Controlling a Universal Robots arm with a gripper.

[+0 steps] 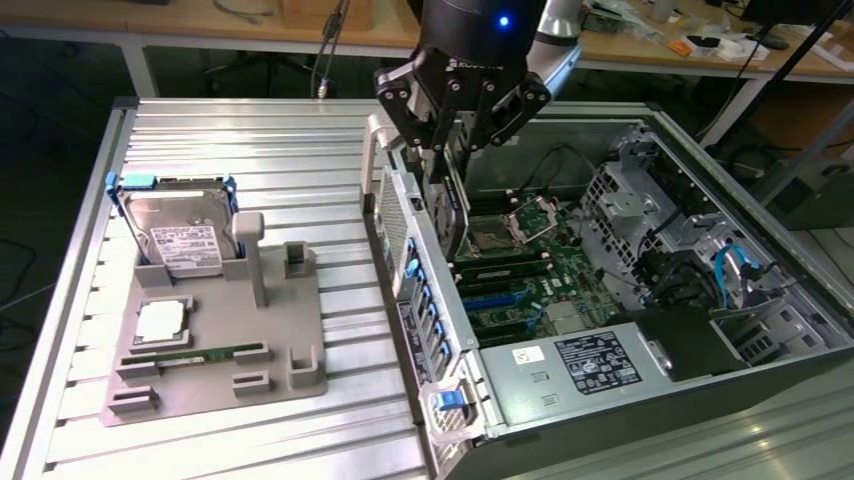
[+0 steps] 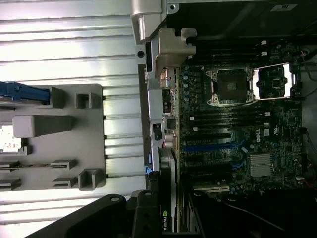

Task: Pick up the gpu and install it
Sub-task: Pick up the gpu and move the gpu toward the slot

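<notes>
Up at the top centre of the exterior view, the gripper [image 1: 457, 145] is closed on the gpu [image 1: 451, 200], pinching its upper edge. The card hangs straight down from the jaws, standing on edge, so it reads as a thin dark strip with a silvery bracket. It hangs just inside the rear wall of the open computer case [image 1: 400, 240]. The motherboard [image 1: 534, 270] and its long slots [image 2: 208, 148] lie below it, toward the frame's lower right. I judge it is not yet seated. The wrist view shows a green logo on the black card. On the surface [image 1: 240, 140] at left, a grey holder [image 1: 214, 370] carries a hard drive [image 1: 174, 235].
</notes>
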